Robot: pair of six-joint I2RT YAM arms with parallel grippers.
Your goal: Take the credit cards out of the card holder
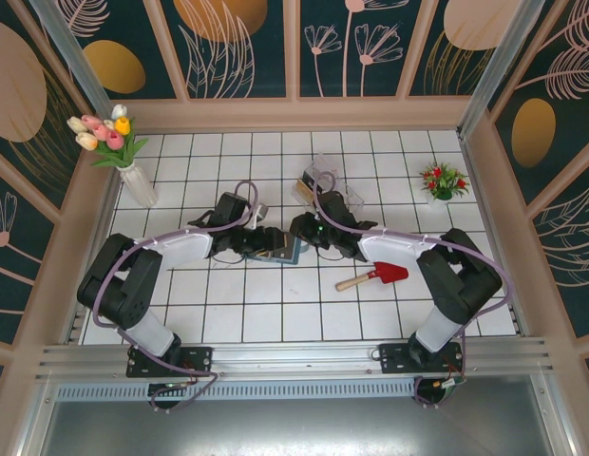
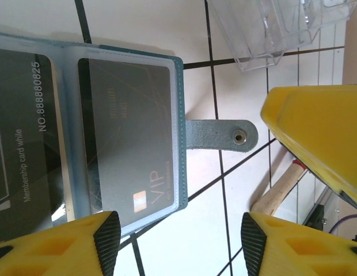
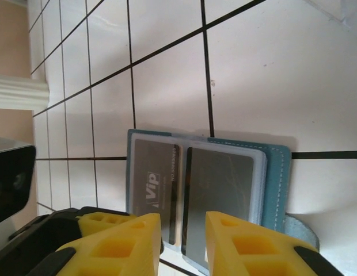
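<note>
The wallet (image 3: 276, 184) lies open flat mid-table between both arms, cards (image 2: 129, 144) tucked in its clear sleeves. Left gripper (image 2: 179, 241) gapes wide at the tab edge. The right gripper (image 3: 183, 241) has its fingers nearly meeting over a card, can't tell if it's pinching. I'd pin the wallet and pull flat. Clear box (image 2: 265, 29) crowds behind, shovel (image 1: 375, 276) sits well off.
</note>
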